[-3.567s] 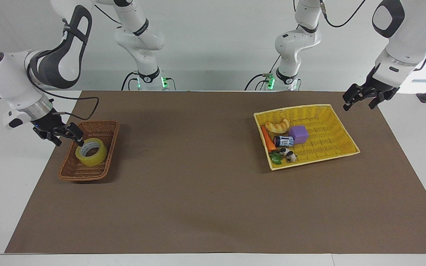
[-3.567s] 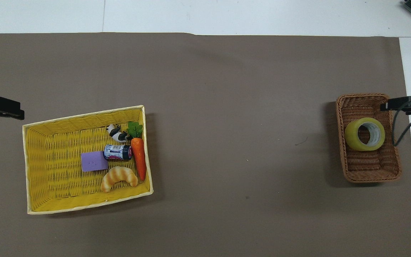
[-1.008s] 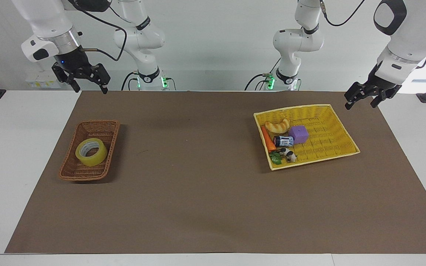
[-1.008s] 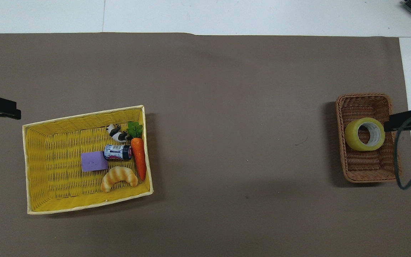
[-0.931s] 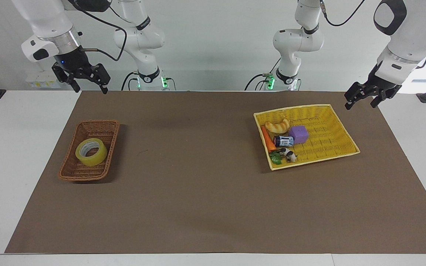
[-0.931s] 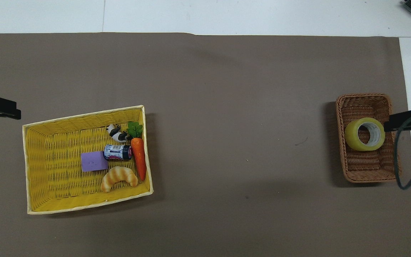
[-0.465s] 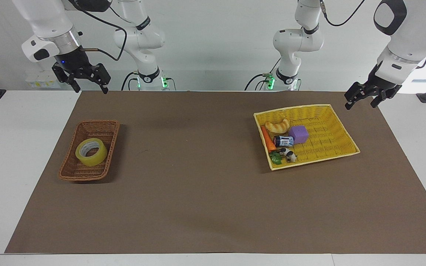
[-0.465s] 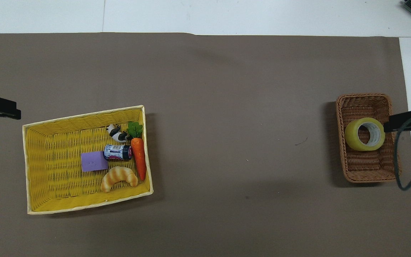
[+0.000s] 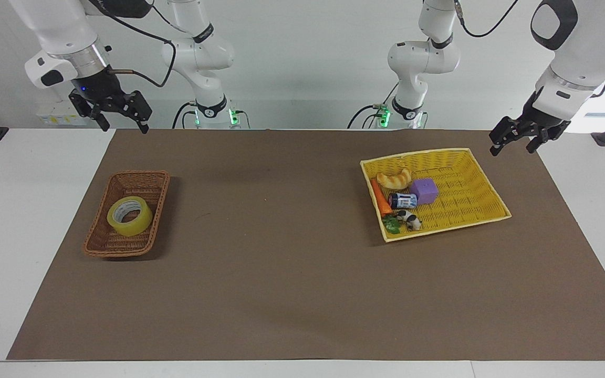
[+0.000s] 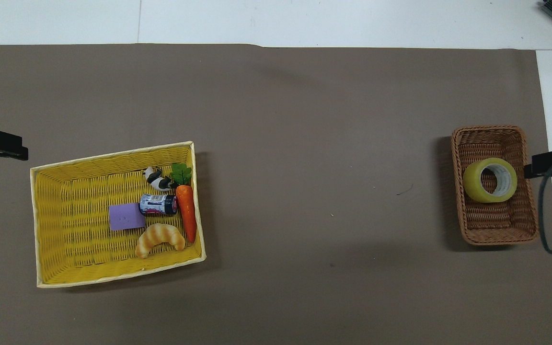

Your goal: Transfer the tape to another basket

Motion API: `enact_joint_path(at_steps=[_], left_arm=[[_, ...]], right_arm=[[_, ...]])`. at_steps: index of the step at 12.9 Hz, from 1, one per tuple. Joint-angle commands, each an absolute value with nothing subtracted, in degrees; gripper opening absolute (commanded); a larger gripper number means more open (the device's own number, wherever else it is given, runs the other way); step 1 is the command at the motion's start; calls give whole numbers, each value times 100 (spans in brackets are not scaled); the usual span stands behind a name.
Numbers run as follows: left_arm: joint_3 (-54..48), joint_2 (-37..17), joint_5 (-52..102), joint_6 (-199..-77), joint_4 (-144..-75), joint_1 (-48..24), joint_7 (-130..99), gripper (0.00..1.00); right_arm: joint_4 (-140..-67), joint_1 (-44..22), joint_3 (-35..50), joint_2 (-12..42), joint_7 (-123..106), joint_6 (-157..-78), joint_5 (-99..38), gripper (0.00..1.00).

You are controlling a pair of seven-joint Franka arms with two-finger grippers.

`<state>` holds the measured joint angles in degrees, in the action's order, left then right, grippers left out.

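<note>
The big brown worktop holds two baskets. The yellow basket has toys in it, at the left arm's end. The tape lies in the small brown basket, so the job looks done. The right pincer, which was down at the tape, has lifted away, wide open and empty. The left pincer waits, open too.

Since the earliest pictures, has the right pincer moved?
Yes. The right pincer has risen from the brown basket and tape, toward the robots.
</note>
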<state>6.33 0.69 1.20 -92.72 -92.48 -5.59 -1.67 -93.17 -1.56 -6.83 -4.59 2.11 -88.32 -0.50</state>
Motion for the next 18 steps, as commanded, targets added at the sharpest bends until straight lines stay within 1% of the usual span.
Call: enact_joint_path(at_steps=[1, 14, 18], left_arm=[[721, 123, 18, -9290, -9255, -659, -141, 100], [712, 123, 18, -9290, -9255, -659, -141, 100], [712, 123, 18, -9290, -9255, -659, -141, 100]], right_arm=[[-9308, -114, -659, -519, 123, -8815, -26, 100], [-9352, -132, -650, -545, 88, -8824, -18, 100], [-9387, -158, -642, -545, 79, -8842, 202, 100]])
